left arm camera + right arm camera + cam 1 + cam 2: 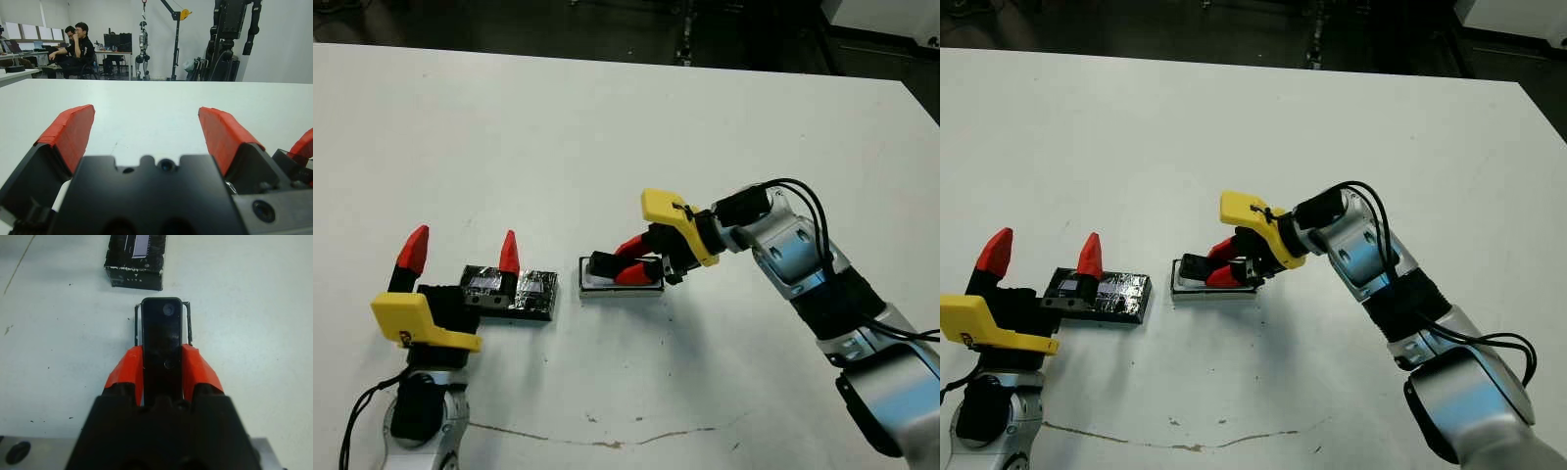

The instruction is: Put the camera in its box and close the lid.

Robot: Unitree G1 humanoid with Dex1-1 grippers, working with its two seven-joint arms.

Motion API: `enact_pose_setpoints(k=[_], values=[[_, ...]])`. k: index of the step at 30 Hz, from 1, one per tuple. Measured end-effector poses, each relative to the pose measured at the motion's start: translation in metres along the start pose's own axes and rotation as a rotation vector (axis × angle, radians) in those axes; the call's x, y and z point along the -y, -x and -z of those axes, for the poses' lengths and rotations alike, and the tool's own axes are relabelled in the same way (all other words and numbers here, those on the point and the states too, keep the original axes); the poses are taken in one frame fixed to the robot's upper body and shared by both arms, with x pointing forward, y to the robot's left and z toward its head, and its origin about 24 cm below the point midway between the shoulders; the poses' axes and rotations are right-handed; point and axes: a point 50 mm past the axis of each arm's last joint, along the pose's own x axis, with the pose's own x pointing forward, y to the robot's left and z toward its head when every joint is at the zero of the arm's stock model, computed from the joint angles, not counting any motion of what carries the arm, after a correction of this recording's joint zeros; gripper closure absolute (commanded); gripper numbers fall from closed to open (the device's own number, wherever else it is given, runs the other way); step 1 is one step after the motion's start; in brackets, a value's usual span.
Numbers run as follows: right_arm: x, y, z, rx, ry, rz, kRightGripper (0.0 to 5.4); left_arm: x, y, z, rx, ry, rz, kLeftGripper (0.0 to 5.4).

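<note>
The white desk (pixel 607 117) fills most of the head views, with a dark floor strip along the top edge. The right arm (pixel 822 294) enters from the lower right of the frame and bends at the elbow, its forearm reaching toward the centre with the wrist angled down. Its pincer (pixel 636 262) is closed on the camera (pixel 161 340), one red finger on each long side, holding it low over the box (pixel 619 285) at frame centre; the far end of the camera sits over the box's end, but whether it touches the box floor cannot be told, since the fingers cover most of the tray. The left arm rises from the lower left corner, mostly cut off by the frame edge, with its pincer (pixel 462 250) spread wide, tips pointing up and empty. Just behind it lies the lid (pixel 514 291), flat on the desk left of the box, partly hidden by one red finger.
</note>
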Motion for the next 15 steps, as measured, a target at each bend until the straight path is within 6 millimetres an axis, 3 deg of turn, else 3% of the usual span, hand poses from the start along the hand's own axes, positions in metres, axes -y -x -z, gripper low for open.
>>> enact_pose_setpoints(k=[15], values=[[0.0021, 0.0, -0.0021, -0.027, -0.006, -0.021, 3.74, -0.0001, -0.0005, -0.0003, 0.002, 0.001, 0.001, 0.0]])
